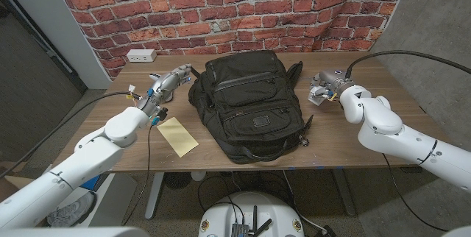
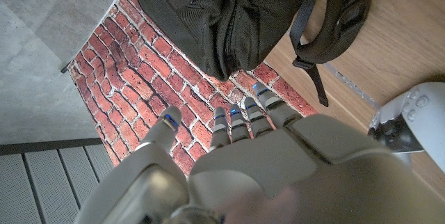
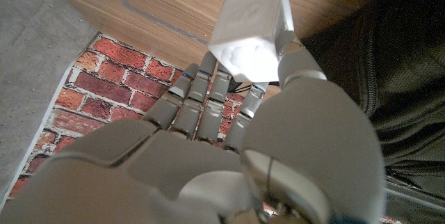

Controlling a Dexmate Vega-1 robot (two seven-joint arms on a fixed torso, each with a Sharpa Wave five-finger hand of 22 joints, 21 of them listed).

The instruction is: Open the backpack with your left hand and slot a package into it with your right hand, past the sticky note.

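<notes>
A black backpack (image 1: 249, 104) lies flat on the wooden table (image 1: 353, 138), its zips closed as far as I can see; its top end and a strap (image 2: 311, 40) show in the left wrist view. My left hand (image 1: 171, 82) hovers by the pack's far left corner, fingers (image 2: 240, 120) loosely apart and holding nothing. My right hand (image 1: 324, 87) is beside the pack's far right corner. It pinches a small white box-shaped package (image 3: 252, 30) between thumb and fingers. A flat yellow-tan sheet (image 1: 178, 135) lies on the table left of the pack.
A white power strip (image 1: 140, 55) sits at the table's far left, against the brick wall (image 1: 221, 9). Cables trail from both arms. Bare wood runs along the front edge and at the right of the backpack.
</notes>
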